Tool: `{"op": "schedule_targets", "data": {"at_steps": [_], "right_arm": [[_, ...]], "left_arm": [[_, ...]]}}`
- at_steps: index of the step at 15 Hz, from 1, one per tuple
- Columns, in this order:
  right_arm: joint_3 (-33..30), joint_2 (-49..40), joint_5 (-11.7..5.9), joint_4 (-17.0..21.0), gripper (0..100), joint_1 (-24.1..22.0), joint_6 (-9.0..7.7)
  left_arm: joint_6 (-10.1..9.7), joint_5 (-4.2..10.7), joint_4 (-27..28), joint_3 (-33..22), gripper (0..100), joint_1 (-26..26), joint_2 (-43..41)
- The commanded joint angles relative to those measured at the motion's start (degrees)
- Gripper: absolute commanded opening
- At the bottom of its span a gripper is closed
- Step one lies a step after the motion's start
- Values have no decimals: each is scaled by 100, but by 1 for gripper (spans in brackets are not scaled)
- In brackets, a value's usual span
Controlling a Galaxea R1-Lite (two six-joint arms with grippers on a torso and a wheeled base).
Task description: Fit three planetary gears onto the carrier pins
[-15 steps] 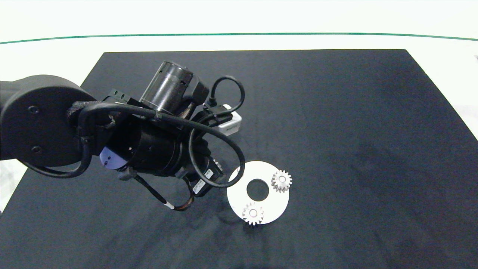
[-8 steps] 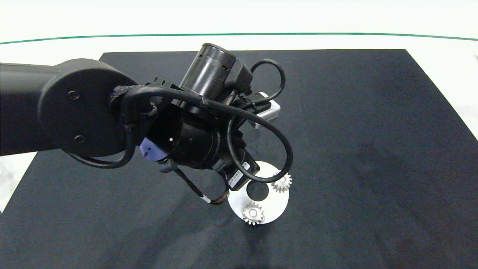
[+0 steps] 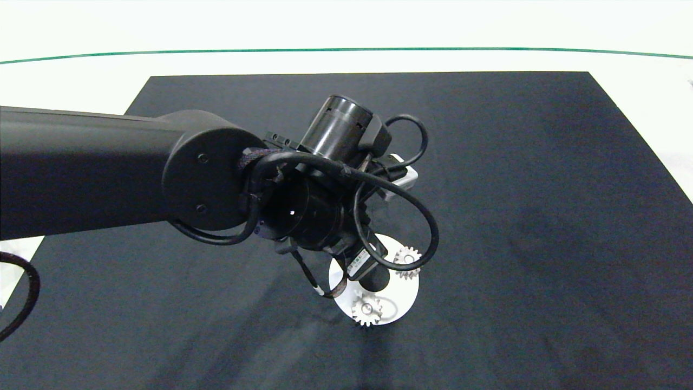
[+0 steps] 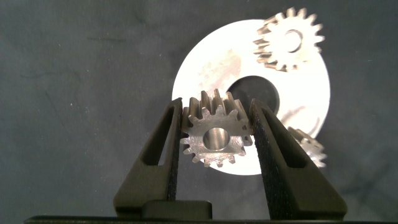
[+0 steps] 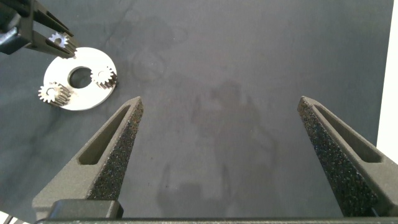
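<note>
Third gear held over the disc

Left gripper clamps a gear above the white disc, centre frame; two gears sit on it. Right gripper hangs spread wide.

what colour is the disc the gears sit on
White disc, with a dark centre hole; clearest in the left wrist view.

The left arm has swung in further from the left since a second ago, and its wrist now hangs right over the white disc, where before it stood off to the disc's side. The left gripper, clamped on the third gear, has travelled with it and now has the disc's near rim directly beneath it. More of the disc is covered from above than half a second ago.
</note>
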Motion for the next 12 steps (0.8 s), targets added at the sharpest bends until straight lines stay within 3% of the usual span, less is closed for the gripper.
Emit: {"op": "schedule_targets", "data": {"at_steps": [1, 12], "right_arm": [[-2, 13, -17, 12, 100, 2, -10], [60, 13, -17, 21, 100, 11, -80]], "left_arm": [[15, 14, 17, -2, 19, 44, 64], [-29, 14, 17, -11, 19, 220, 126]]}}
